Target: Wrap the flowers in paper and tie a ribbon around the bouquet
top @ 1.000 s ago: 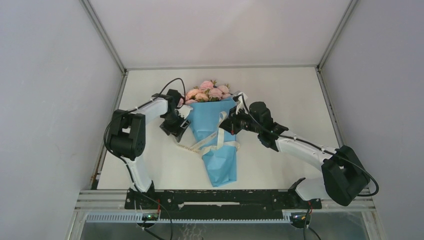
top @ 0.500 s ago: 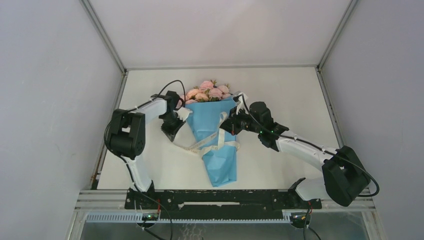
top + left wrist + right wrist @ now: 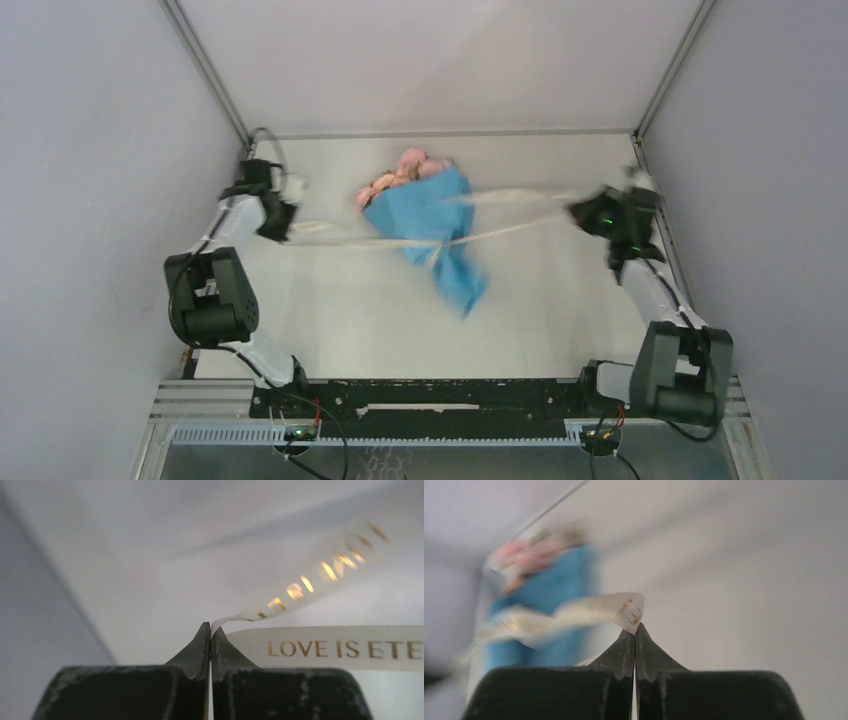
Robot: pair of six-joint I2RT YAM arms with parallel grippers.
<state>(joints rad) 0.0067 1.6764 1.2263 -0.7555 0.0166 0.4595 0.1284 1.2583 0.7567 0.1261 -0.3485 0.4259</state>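
Note:
The bouquet (image 3: 428,222) lies tilted mid-table, blurred: pale pink flowers (image 3: 402,172) at its upper left end, light-blue paper (image 3: 445,235) tapering down to the right. The cream ribbon (image 3: 505,232) runs around its middle and stretches out to both sides. My left gripper (image 3: 288,210) at the far left is shut on one ribbon end (image 3: 345,648) printed with gold lettering, pinched between the fingertips (image 3: 210,630). My right gripper (image 3: 580,208) at the far right is shut on the other ribbon end (image 3: 626,609); the bouquet (image 3: 541,592) shows blurred in its view.
White walls and metal frame rails (image 3: 445,132) bound the table on the back and both sides. The black base rail (image 3: 430,398) runs along the near edge. The left arm's elbow (image 3: 210,300) and the right arm's elbow (image 3: 680,370) stand near the side walls.
Both arms swung apart from beside the bouquet out to the side walls, drawing the ribbon taut. The left gripper closed on the ribbon. The bouquet rotated, its tail now pointing lower right.

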